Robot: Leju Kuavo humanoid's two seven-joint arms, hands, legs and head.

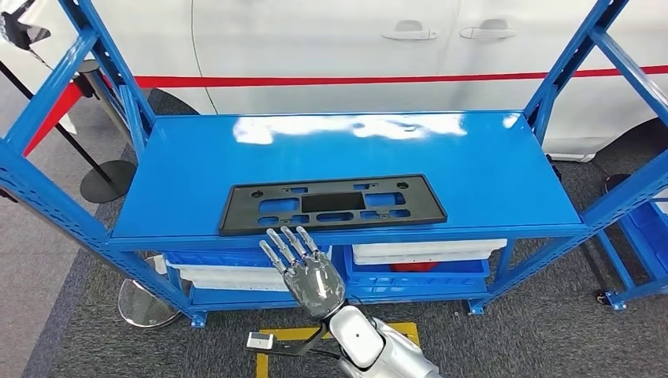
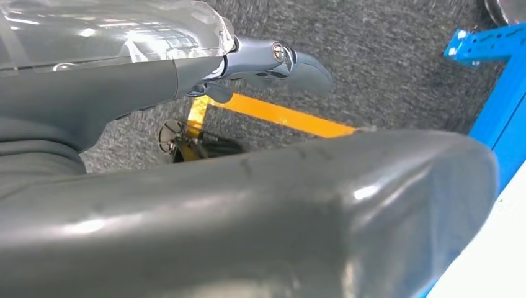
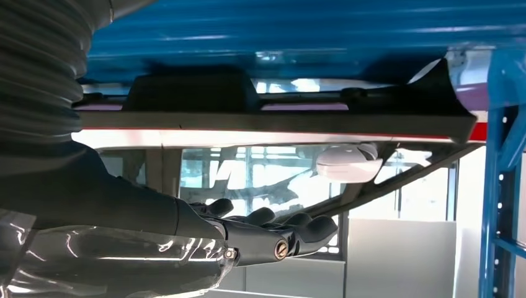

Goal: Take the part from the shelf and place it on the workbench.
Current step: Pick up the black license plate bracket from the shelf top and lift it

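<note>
The part [image 1: 331,203] is a flat black plastic frame with several cut-outs, lying near the front edge of the blue shelf top [image 1: 473,173]. My right hand [image 1: 307,272] reaches up from below with its fingers straight and apart, their tips just short of the part's front left edge, holding nothing. In the right wrist view the right hand [image 3: 267,236] points past the part [image 3: 279,118], seen edge-on against the blue shelf. My left hand [image 2: 186,205] hangs over the grey carpet with nothing in it, a finger [image 2: 279,62] stretched out.
A white car [image 1: 331,39] and a red barrier tape [image 1: 315,79] stand behind the shelf. Blue bins [image 1: 425,264] with white parts sit on the lower level. Stanchion bases [image 1: 106,181] stand at the left, a second blue rack [image 1: 642,228] at the right. Yellow floor tape [image 2: 279,115] marks the carpet.
</note>
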